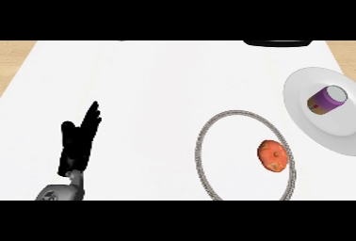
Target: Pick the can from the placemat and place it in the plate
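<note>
On the white worktop (153,84) we list one purple can (326,100) with a white top, standing upright inside the white plate (306,122) at the right edge, clear of the round grey-rimmed placemat (203,141) just beside that plate. On the placemat's right half we record an orange-red round fruit (274,156), apart from the can. We note the left hand (75,143) at lower left, its fingers (91,115) straight, pointing upward and holding nothing; the right hand does not show.
</note>
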Tool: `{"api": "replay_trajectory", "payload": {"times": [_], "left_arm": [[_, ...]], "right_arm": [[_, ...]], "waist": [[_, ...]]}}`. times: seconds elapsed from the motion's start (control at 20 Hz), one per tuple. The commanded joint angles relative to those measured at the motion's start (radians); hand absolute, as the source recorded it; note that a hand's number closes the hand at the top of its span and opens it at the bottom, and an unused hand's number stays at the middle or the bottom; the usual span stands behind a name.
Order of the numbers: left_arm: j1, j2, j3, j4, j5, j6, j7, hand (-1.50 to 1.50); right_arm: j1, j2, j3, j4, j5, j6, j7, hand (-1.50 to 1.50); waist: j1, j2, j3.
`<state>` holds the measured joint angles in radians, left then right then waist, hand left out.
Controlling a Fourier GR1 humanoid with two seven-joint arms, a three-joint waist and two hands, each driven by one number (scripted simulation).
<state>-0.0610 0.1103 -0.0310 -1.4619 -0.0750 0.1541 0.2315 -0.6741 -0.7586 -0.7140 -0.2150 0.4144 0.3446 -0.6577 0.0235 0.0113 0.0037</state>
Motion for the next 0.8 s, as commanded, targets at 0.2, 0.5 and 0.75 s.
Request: {"api": "replay_trajectory", "payload": {"times": [0.2,0.5,0.75], "left_arm": [[-0.008,0.016,0.017,0.049,0.011,-0.041,-0.052,0.0],[0.091,-0.014,-0.026,-0.084,-0.012,-0.016,-0.002,0.0],[0.03,-0.02,-0.021,-0.056,-0.029,0.002,0.011,0.0]], "right_arm": [[0.041,0.017,0.011,0.01,-0.019,0.015,-0.12,-1.5],[0.046,0.053,0.043,0.0,-0.021,-0.05,-0.106,-1.5],[0.046,0.036,0.053,0.031,-0.004,-0.112,-0.088,-1.5]], "waist": [[0.007,0.003,0.0],[0.004,-0.004,-0.001],[0.013,0.002,0.001]]}}
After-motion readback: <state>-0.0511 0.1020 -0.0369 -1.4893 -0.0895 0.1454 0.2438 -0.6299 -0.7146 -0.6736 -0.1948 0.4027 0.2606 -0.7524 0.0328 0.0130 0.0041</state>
